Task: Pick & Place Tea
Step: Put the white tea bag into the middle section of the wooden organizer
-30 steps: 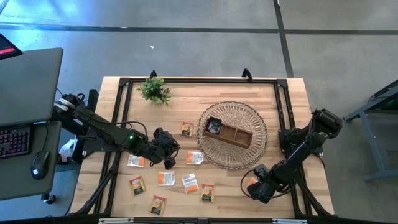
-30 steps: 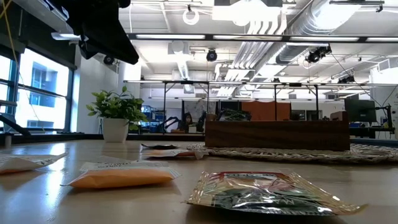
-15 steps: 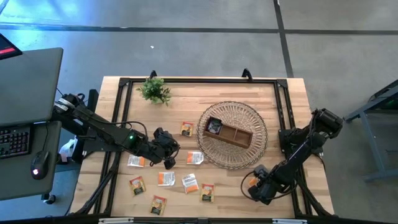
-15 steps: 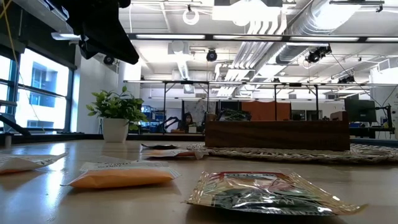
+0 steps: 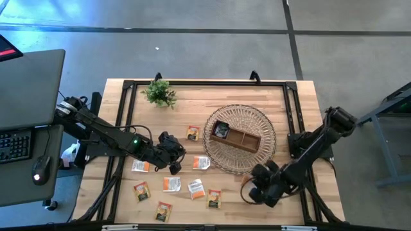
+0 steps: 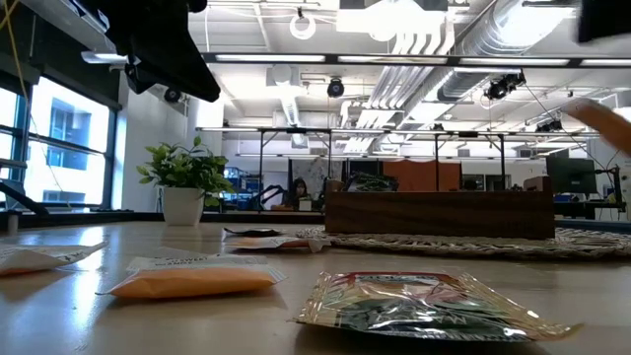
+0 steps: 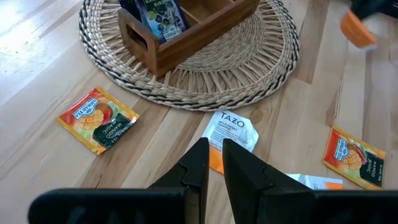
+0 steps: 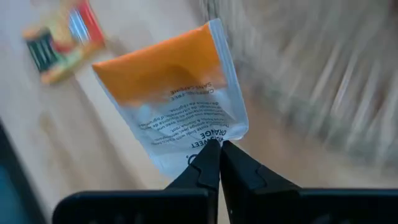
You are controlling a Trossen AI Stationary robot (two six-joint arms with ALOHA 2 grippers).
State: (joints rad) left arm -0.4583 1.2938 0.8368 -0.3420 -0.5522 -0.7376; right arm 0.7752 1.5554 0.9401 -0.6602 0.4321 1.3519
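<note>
A small flat white-and-orange tea-bag packet (image 8: 171, 106) is pinched by its white edge between the closed fingers of the right gripper (image 8: 214, 152) and is carried clear of the light wooden table (image 5: 292, 102), near the table's front edge just off the rim of the round woven wicker basket (image 5: 264, 128). The brown three-compartment wooden tray (image 5: 247, 139) sits in the basket, and a dark packet is seen in its end compartment. From the held packet the tray lies away from the front edge and slightly toward the left arm's side; the tray's long axis runs obliquely across the basket, so the coming move is judged to be a short carry over the wicker rim to an open compartment. The right arm is the nearer one. The left gripper (image 7: 212, 163), fingers narrowed to a slim gap and holding nothing, hangs over the loose packets beside a white-and-orange packet (image 7: 229, 132) just outside the basket. A small green potted plant (image 5: 159, 93) stands well apart at the far corner.
</note>
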